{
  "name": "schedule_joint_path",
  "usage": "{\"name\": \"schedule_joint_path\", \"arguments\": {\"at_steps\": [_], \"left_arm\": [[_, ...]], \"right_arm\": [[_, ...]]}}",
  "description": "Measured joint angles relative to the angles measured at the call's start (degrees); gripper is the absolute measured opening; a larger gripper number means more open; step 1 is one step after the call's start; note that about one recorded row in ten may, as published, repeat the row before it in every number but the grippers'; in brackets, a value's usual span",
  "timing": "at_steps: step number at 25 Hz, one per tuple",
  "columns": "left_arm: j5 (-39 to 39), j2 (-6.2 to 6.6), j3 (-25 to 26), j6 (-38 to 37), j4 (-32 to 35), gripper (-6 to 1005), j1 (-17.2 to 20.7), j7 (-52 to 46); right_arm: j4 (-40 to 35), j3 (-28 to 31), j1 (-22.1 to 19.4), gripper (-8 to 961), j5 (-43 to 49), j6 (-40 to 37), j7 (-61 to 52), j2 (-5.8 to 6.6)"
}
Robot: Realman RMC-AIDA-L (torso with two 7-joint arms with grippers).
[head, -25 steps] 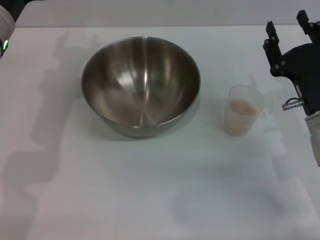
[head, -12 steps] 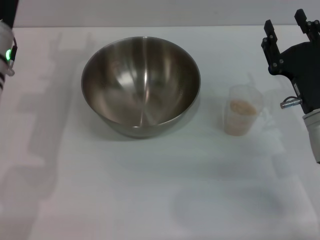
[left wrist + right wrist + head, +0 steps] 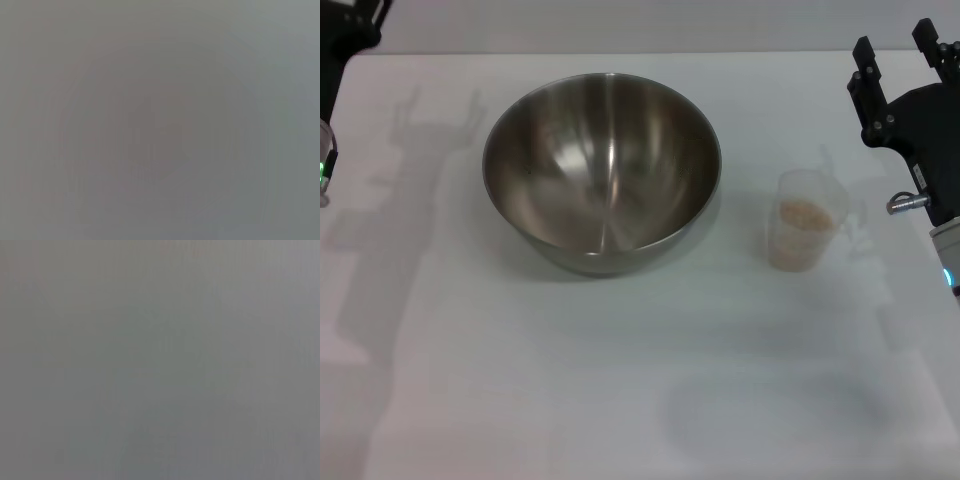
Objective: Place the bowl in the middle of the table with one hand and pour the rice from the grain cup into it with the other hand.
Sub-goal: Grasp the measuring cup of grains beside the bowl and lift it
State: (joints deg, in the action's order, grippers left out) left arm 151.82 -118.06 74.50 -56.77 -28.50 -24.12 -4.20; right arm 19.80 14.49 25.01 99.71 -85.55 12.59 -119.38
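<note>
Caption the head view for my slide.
Empty steel bowl beside rice-filled grain cup; open right tool hovers nearby.

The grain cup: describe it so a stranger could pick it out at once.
On the white table, find the big steel bowl. The grain cup stands apart from it on the robot's right, near the right hand. It is small, clear plastic, with pale rice inside.

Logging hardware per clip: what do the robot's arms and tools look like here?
The right tool is matte black, with two blocky, notched fingers on a black body; a small silver metal stub sticks out below it, then a white arm segment with a cyan light. The left arm shows only a black part at the corner and a green light.
</note>
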Motion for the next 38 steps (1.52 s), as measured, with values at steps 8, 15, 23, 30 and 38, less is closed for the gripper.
{"name": "schedule_joint_path", "arguments": {"at_steps": [8, 15, 23, 30, 38], "left_arm": [[0.4, -0.23, 0.0, 5.2, 0.6, 829, -0.6, 5.3], [0.4, -0.2, 1.5, 6.0, 2.4, 829, -2.0, 3.5], [0.5, -0.1, 1.6, 6.2, 3.7, 829, -3.6, 3.6], [0.5, -0.17, 1.6, 6.3, 4.9, 829, -4.5, 4.0], [0.6, -0.33, 1.6, 6.3, 5.0, 829, -4.5, 5.8]], "right_arm": [[1.0, 0.6, -0.4, 568, 0.0, 1.3, -0.4, -0.15], [5.9, 0.6, -3.6, 568, -0.2, 2.6, -0.1, -0.28], [10.9, 0.7, -8.9, 568, -1.6, 3.1, 4.8, -0.42], [12.7, 0.1, -12.4, 567, -1.6, 2.8, 6.8, -0.5], [12.8, -0.9, -14.3, 567, -1.6, 3.6, 5.7, -0.51]]}}
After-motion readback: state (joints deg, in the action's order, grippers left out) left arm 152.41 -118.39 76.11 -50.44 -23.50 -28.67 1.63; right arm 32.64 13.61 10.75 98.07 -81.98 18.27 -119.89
